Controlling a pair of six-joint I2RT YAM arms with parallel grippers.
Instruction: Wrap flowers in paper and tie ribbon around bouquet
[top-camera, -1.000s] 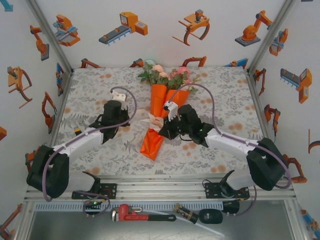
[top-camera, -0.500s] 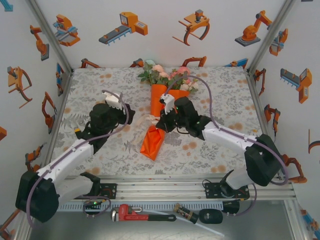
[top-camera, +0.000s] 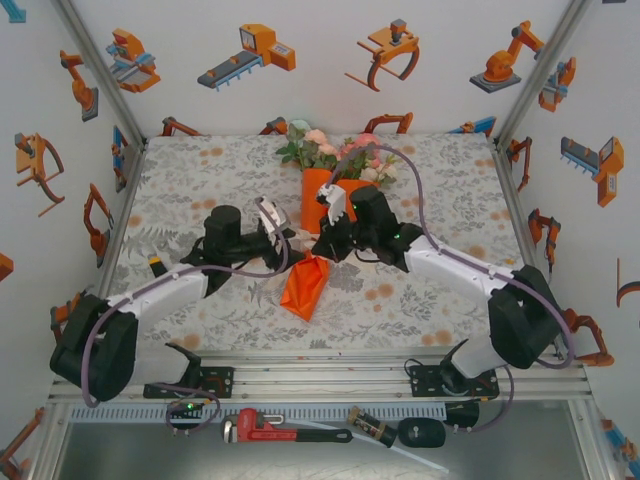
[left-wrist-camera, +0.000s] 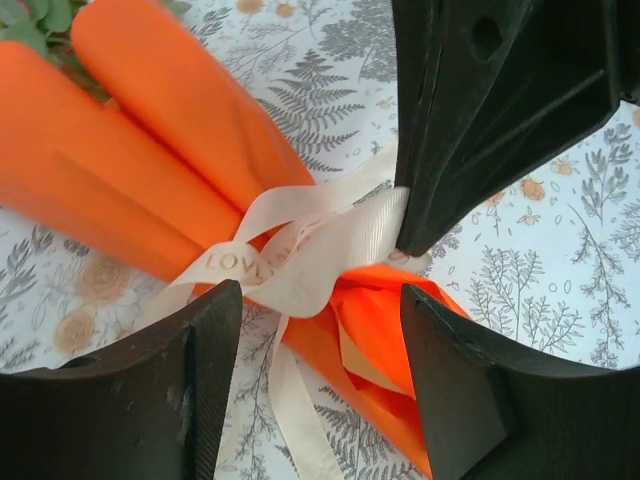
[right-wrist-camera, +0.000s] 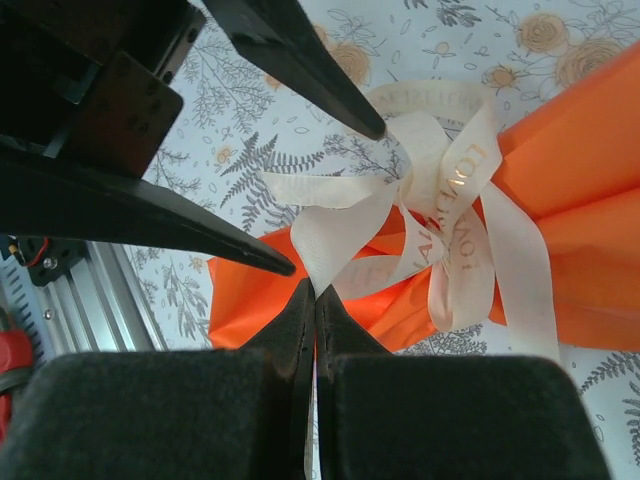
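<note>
The bouquet (top-camera: 317, 190) lies flat on the counter (top-camera: 180, 190) at the centre of the top view. Its long axis runs nearly top to bottom of the frame. The flowers (top-camera: 330, 150) point to the upper centre, and the tapered orange tip points to the lower centre, leaning slightly left.

The ribbon (left-wrist-camera: 300, 250) crosses this axis at the waist of the cone. It is looped into a loose knot.

The right end effector (right-wrist-camera: 313, 295) is closed and pinches a ribbon tail at its tips, on the right side of the cone.

The left end effector (left-wrist-camera: 320, 290) is moderately wide and holds nothing. Its jaws straddle the knot from the left side, with the ribbon directly ahead. Judgement: both arms are equally near, and the next grasp falls to the left
</note>
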